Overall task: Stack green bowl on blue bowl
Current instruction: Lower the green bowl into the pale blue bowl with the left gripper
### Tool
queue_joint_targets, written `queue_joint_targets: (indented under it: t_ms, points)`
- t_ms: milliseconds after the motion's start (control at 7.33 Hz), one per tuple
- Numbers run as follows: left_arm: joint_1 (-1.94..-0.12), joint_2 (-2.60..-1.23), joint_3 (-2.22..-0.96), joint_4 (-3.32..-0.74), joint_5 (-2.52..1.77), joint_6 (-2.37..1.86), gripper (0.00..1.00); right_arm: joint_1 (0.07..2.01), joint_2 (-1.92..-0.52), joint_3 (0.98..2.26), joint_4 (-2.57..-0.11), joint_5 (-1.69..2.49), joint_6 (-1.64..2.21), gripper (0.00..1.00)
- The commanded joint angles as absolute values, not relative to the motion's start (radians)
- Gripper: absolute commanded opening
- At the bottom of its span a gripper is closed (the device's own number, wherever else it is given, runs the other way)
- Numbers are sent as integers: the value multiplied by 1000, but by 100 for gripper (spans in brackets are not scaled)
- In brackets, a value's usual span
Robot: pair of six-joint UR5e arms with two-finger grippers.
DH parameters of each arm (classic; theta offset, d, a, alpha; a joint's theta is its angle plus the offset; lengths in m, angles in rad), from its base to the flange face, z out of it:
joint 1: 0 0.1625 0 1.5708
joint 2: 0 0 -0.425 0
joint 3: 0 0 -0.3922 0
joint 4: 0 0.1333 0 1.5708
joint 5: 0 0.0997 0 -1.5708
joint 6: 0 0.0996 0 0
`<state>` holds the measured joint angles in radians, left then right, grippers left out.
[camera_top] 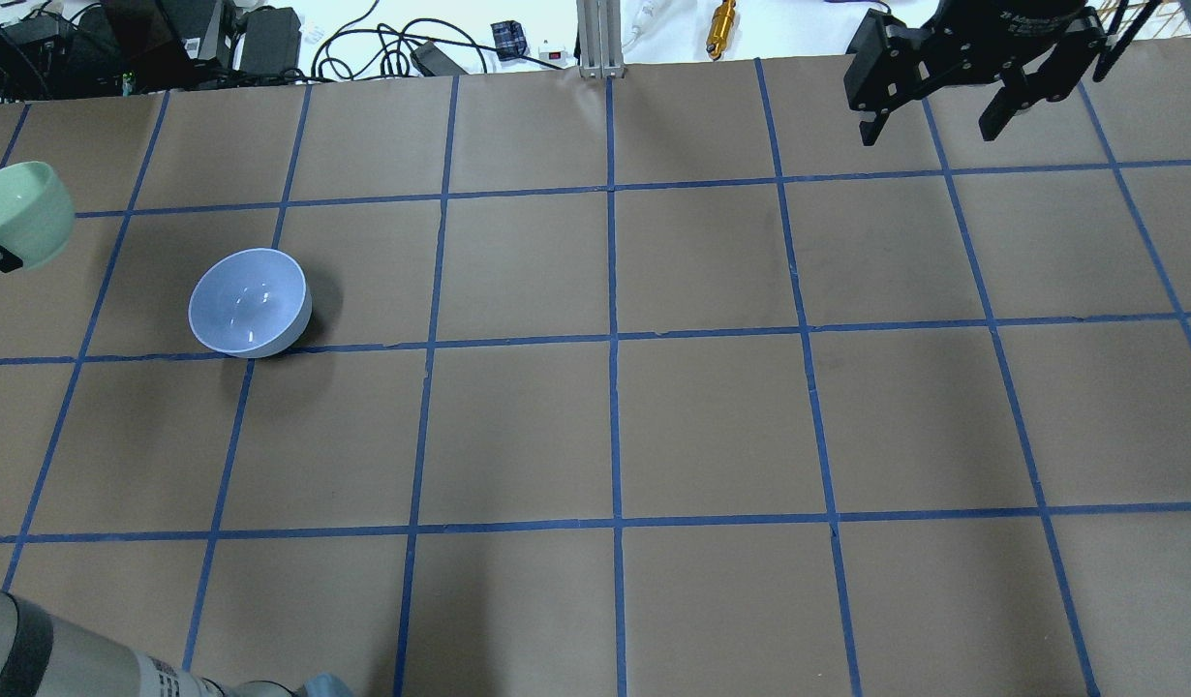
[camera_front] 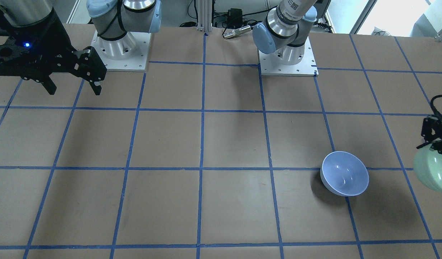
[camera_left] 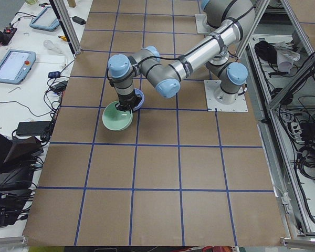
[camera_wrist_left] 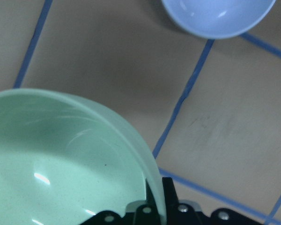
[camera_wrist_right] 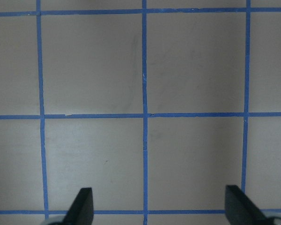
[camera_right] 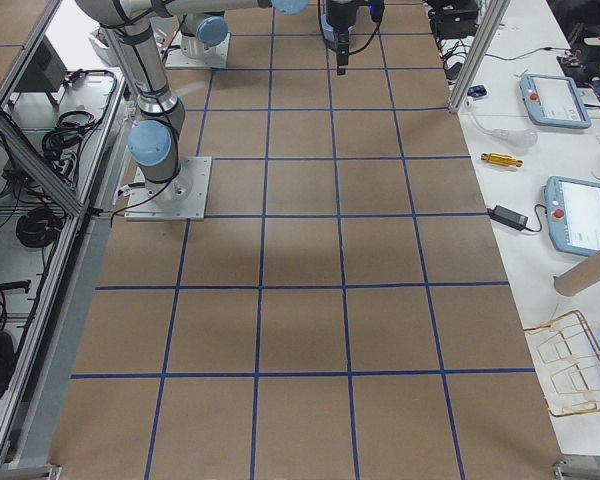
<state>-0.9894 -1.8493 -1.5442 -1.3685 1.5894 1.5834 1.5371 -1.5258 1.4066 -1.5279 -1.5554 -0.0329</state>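
Left gripper (camera_wrist_left: pixel 155 206): clamped on green bowl (camera_wrist_left: pixel 61 164) rim, aloft.
Blue bowl (camera_top: pixel 250 302): sat nearby, apart.
Right gripper (camera_wrist_right: pixel 159 199): spread, idle.
Handling: needed centring level above before lowering.

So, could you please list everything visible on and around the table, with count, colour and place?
table: one, brown with a blue tape grid, under both arms
blue bowl: one, pale blue, upright on the table, left arm's side
green bowl: one, mint, held by its rim, beside the blue bowl, not touching it
tablets: two, grey, side bench
plug: one, gold, beyond the table's far edge
left pincer: one, black, shut on the green bowl
right pincer: one, black, open, empty, over the far edge
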Motion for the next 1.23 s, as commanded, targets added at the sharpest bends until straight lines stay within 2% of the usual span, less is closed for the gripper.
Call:
queue_joint_targets:
  t_ms: [0,409,955,1091]
  points:
    - [-1154,-1705,-1713,-1364,1591,1261,0,1537,-1526,1407,-1528,-1555,-32,100]
    - [-1262,-1722,-1943,-992,1594,1109,0,1537,-1526,1407,-1528,-1555,-34,100]
    - [-1264,-1778,-1942,-904,1588,1111,0,1537,-1525,1407,-1528,-1555,-34,100]
    - [-1264,-1793,-1942,-899,1586,1109,71,1537,-1526,1407,-1528,-1557,-34,100]
